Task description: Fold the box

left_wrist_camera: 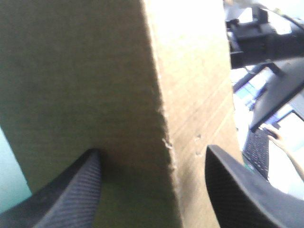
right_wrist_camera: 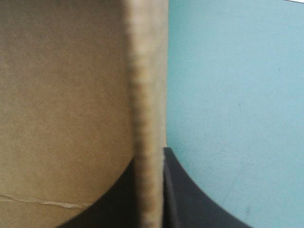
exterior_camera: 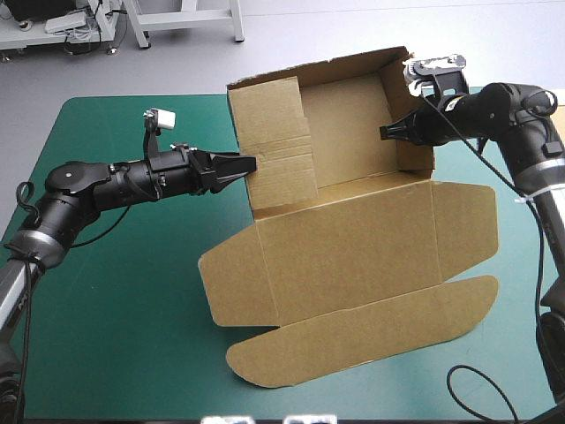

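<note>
The brown box (exterior_camera: 353, 238) lies mid-table as an open tray, its far, left and right walls raised and its lid with rounded flaps flat toward the near edge. My left gripper (exterior_camera: 250, 164) is at the folded left wall; in the left wrist view this gripper (left_wrist_camera: 152, 149) is open, with a corner of the box's wall (left_wrist_camera: 95, 71) between its black fingers (left_wrist_camera: 71, 194). My right gripper (exterior_camera: 387, 132) reaches in at the right wall. In the right wrist view it (right_wrist_camera: 149, 156) is shut on that wall's edge (right_wrist_camera: 145, 85).
The teal-green cover (exterior_camera: 132, 309) shows to the left of the box and along the near edge. The lid's rounded flap (exterior_camera: 353, 344) ends a little short of the table's near edge. The box's far wall (exterior_camera: 340, 106) stands close to the far edge.
</note>
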Tool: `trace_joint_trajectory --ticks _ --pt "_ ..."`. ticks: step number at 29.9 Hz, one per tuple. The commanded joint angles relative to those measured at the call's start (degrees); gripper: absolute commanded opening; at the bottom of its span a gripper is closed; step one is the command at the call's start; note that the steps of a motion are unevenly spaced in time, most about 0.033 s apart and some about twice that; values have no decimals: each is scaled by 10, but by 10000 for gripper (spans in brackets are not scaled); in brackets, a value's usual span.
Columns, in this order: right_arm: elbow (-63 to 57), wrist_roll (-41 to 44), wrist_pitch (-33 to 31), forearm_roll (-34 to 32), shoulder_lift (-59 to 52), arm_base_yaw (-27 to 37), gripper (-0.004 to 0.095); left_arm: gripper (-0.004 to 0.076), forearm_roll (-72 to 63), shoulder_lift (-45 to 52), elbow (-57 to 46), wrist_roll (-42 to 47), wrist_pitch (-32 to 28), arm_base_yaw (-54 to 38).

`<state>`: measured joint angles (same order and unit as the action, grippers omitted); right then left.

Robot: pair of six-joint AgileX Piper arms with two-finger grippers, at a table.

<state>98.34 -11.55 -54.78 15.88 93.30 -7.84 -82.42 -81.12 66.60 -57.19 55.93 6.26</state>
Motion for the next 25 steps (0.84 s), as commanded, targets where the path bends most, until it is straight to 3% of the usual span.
trace_joint_trajectory --ticks 1,9,14,17,22,25 --pt "20 22 51 37 -18 -17 -16 455 10 21 35 46 -54 7" --pt "23 56 78 0 12 -69 -14 438 260 21 80 213 -181 65" --pt "23 78 83 -30 27 -99 -14 319 565 21 101 437 -220 113" --pt "23 79 89 -15 29 -103 -15 312 696 21 104 567 -208 123" --pt "23 67 82 21 29 -103 -15 309 732 21 104 609 -201 124" --pt "23 62 76 29 29 -103 -16 217 718 21 104 609 -206 124"
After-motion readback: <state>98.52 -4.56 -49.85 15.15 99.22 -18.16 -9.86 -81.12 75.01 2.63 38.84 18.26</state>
